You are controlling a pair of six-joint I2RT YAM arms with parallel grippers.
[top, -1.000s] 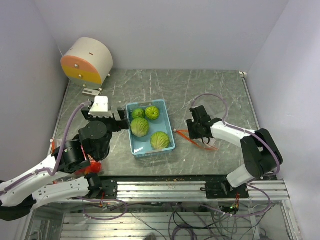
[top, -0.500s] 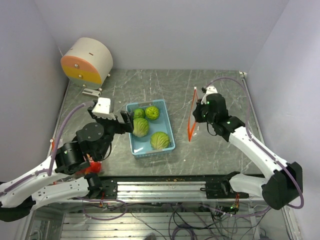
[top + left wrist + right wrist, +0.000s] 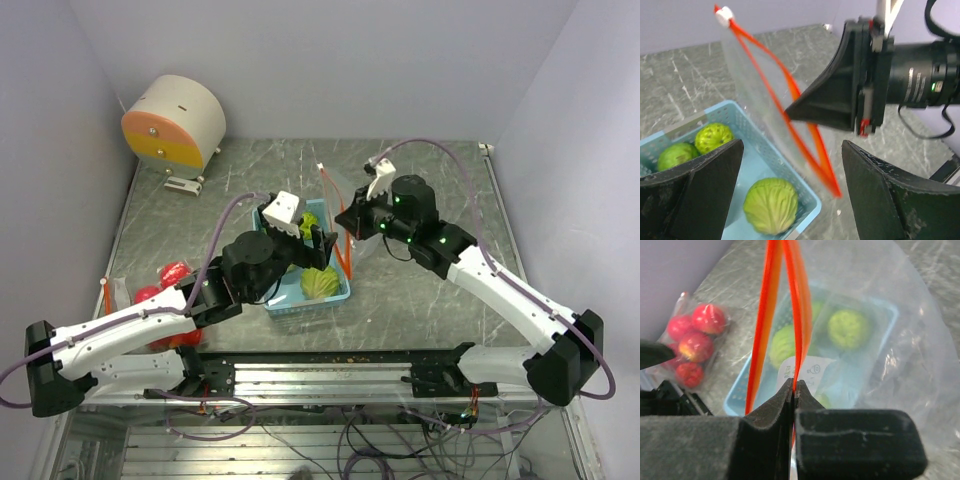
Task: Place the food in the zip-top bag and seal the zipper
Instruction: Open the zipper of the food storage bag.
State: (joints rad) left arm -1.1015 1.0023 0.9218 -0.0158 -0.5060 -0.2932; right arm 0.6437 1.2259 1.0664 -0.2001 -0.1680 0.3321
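Note:
My right gripper (image 3: pixel 348 224) (image 3: pixel 794 382) is shut on one lip of the red-orange zipper (image 3: pixel 344 258) (image 3: pixel 812 145) (image 3: pixel 767 315). It holds the clear zip-top bag (image 3: pixel 340 195) (image 3: pixel 752 85) (image 3: pixel 900 305) upright, with its mouth parted, over the right edge of the blue basket. Green melon-like food (image 3: pixel 319 283) (image 3: pixel 771 205) (image 3: pixel 848 328) lies in that basket. Red food (image 3: pixel 175 272) (image 3: pixel 709 318) sits in clear wrapping at the near left of the table. My left gripper (image 3: pixel 318 242) (image 3: pixel 791 145) is open above the basket, facing the bag, with nothing between its fingers.
The light blue basket (image 3: pixel 342 292) (image 3: pixel 807 197) (image 3: pixel 737 392) stands mid-table. A round beige and orange drum (image 3: pixel 175 122) sits at the back left corner. Walls close in the table on the left, back and right, and a metal rail (image 3: pixel 330 375) runs along the near edge.
My right gripper shut on the zipper, lifted the bag off the table and carried it left to the basket. My left arm swung right over the basket, uncovering the red fruits.

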